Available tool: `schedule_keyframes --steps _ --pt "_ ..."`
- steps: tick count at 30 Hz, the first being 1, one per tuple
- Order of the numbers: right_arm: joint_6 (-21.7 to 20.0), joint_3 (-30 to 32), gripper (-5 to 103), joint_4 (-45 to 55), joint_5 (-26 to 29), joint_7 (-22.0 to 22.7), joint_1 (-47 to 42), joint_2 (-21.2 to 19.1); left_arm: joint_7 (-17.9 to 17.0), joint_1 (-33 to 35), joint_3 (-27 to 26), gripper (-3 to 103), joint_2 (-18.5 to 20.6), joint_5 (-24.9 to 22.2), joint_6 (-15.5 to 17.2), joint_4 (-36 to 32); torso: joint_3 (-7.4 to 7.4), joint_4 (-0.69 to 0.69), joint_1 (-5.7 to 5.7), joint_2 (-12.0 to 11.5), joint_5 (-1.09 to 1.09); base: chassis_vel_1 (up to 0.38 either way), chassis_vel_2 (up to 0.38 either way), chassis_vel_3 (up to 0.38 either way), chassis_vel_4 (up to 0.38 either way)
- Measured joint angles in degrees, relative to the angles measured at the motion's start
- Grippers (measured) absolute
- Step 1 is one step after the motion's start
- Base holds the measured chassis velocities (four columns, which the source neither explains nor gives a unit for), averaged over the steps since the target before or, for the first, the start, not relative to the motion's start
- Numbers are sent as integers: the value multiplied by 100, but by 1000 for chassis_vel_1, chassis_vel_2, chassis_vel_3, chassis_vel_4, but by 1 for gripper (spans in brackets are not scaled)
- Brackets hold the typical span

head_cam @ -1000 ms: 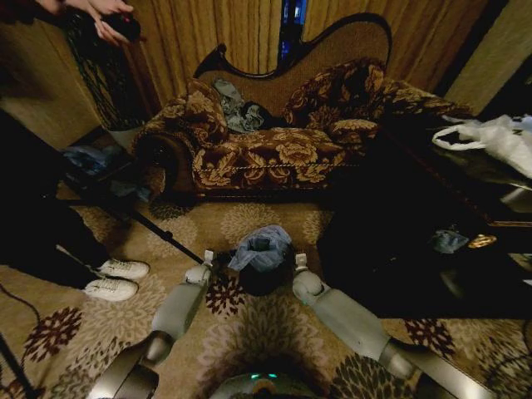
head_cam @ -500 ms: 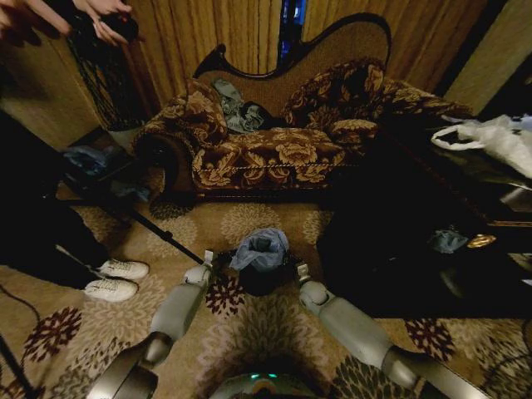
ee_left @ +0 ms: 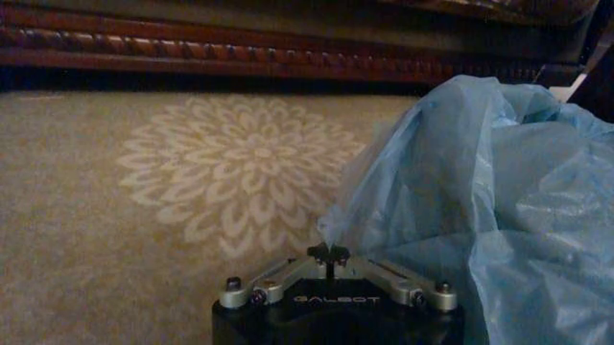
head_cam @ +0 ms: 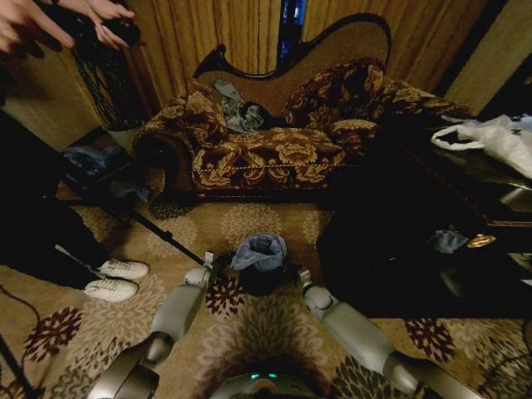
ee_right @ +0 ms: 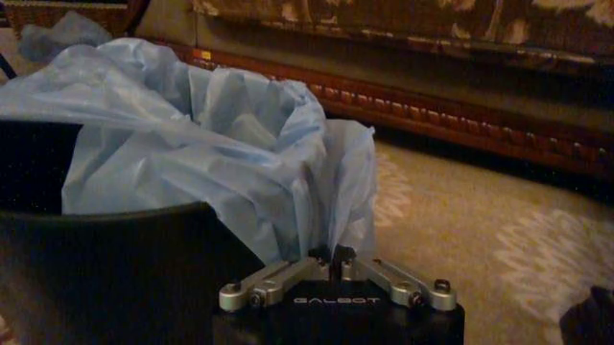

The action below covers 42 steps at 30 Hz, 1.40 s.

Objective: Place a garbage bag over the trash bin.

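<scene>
On the patterned carpet, in front of the floral sofa, stands the trash bin, a small black round one, between the robot's two arms. The garbage bag, thin light blue film, sits bunched and wrinkled in and over the bin's mouth, rising above the rim.

The left pincer is just beside the bin on its left side. In the left wrist view, the left pincer is pinched tight on a fold of the garbage bag, whose film rises up and away from the tips, with the carpet's pale flower pattern beyond.

The right pincer is close against the bin's right side. In the right wrist view, the right pincer is likewise closed on an edge of the garbage bag, right next to the trash bin, whose dark wall and rim sit close beside it. The blue film there spills over the rim near the tips and heaps up inside the bin.
</scene>
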Motion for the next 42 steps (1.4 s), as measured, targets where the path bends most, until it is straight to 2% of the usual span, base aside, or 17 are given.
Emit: schedule_keyframes --steps 10,12,13,16,19,20,21,22,26,27,29,30,32,34,36,39,42 --pt "17 51 0 290 -80 101 -164 -87 11 65 -16 0 41 8 -2 -120 0 0 0 0 0 0 0 0 0" --pt "55 94 11 469 -52 285 -220 -111 11 76 -19 0 57 7 0 -163 0 0 0 0 0 0 0 0 0" --pt "55 94 11 469 -52 285 -220 -111 11 76 -19 0 57 7 0 -163 0 0 0 0 0 0 0 0 0" --pt "38 134 27 641 76 478 -261 -148 11 95 -21 0 64 -2 6 -201 0 0 -1 0 0 0 0 0 0" --pt "41 145 37 649 4 448 -294 -206 16 103 -27 0 62 -16 10 -201 0 0 -1 0 0 0 0 0 0" --pt "47 150 37 638 -44 417 -321 -230 17 109 -31 0 60 -22 10 -202 0 0 -1 0 0 0 0 0 0" --pt "50 159 43 630 -74 395 -363 -263 18 129 -33 0 63 -30 14 -219 0 0 -1 0 0 0 0 0 0" --pt "50 159 43 630 -74 395 -363 -263 18 129 -33 0 63 -30 14 -219 0 0 -1 0 0 0 0 0 0" --pt "94 261 65 662 -177 382 -457 -357 5 164 -39 0 94 -55 36 -263 0 0 -1 0 0 0 0 0 0" --pt "94 261 65 662 -177 382 -457 -357 5 164 -39 0 94 -55 36 -263 0 0 -1 0 0 0 0 0 0" --pt "142 307 75 680 -182 370 -445 -411 21 164 -48 0 93 -71 36 -254 0 0 -1 0 0 0 0 0 0" --pt "142 307 75 680 -182 370 -445 -411 21 164 -48 0 93 -71 36 -254 0 0 -1 0 0 0 0 0 0" --pt "220 346 86 657 -196 296 -432 -428 33 164 -57 0 79 -74 37 -235 0 0 0 0 0 0 0 0 0" --pt "238 356 86 650 -204 283 -432 -427 33 164 -60 0 75 -74 37 -234 0 0 0 0 0 0 0 0 0" --pt "337 445 99 630 -245 258 -460 -421 -30 164 -65 0 66 -73 62 -236 0 0 0 0 0 0 0 0 0" --pt "377 497 100 683 -245 236 -478 -457 -125 164 -72 0 60 -69 69 -249 0 0 0 0 0 0 0 0 0" --pt "407 530 100 779 -237 211 -502 -513 -249 182 -99 11 54 -65 54 -291 0 0 0 0 -1 0 0 0 0"
